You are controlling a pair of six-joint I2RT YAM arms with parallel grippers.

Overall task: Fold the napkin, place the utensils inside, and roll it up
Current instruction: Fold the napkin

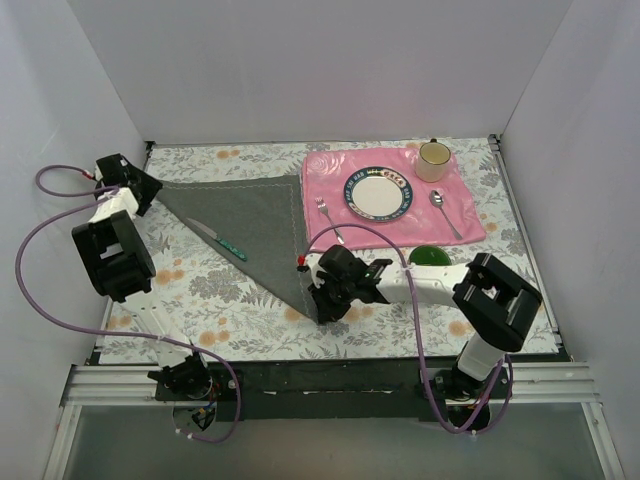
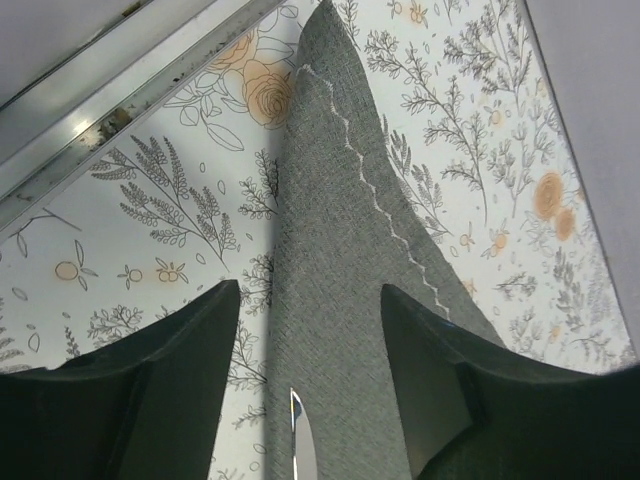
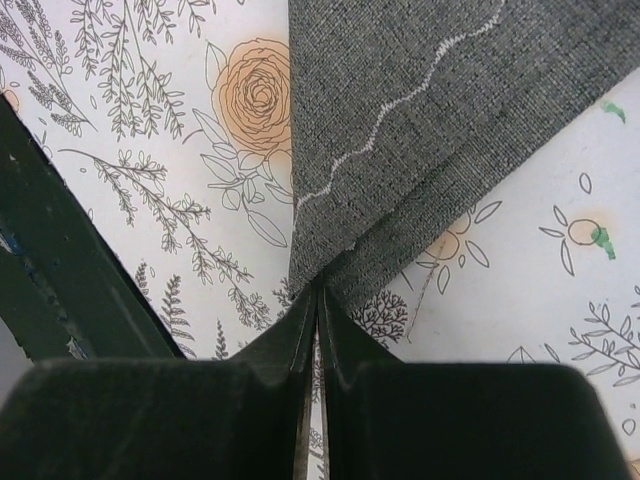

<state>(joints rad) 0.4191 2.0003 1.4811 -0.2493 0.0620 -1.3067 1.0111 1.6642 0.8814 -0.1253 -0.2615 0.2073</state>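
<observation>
**Napkin** (image 1: 255,225): dark grey woven cloth, matte, with a fine grain and a pale wavy stitch line along the hem. It is folded into a flat triangle, and two layers show at the near point. It lies left of the tabletop's (image 1: 200,290) middle. One point faces the left edge, one the far edge, and one the near edge. Its right side runs just beside the placemat (image 1: 330,175).

**Knife** (image 1: 218,238): slim, with a bright metal blade and a teal handle. It lies slantwise on the napkin's left half.

**Fork** (image 1: 328,218), **spoon** (image 1: 443,210): both of bright metal, lying on the placemat, the fork left of the plate (image 1: 378,193) and the spoon right of it.

**Placemat**: glossy pink, wrinkled and rectangular, toward the far right corner. The plate on it is round and white with a dark patterned rim. A cream cup (image 1: 433,160) stands at the placemat's far right.

**Green object** (image 1: 432,256): rounded and shiny, partly hidden behind the right arm.

**Tabletop**: white covering printed with grey leaves and orange flowers.

**Left pincer** (image 1: 148,192): dark fingers spread wide. They sit astride the napkin's left point, which runs between them. Whether they touch the cloth cannot be told.

**Right pincer** (image 1: 318,308): fingers pressed together, pinching the napkin's near point. Both layers run into the seam.
</observation>
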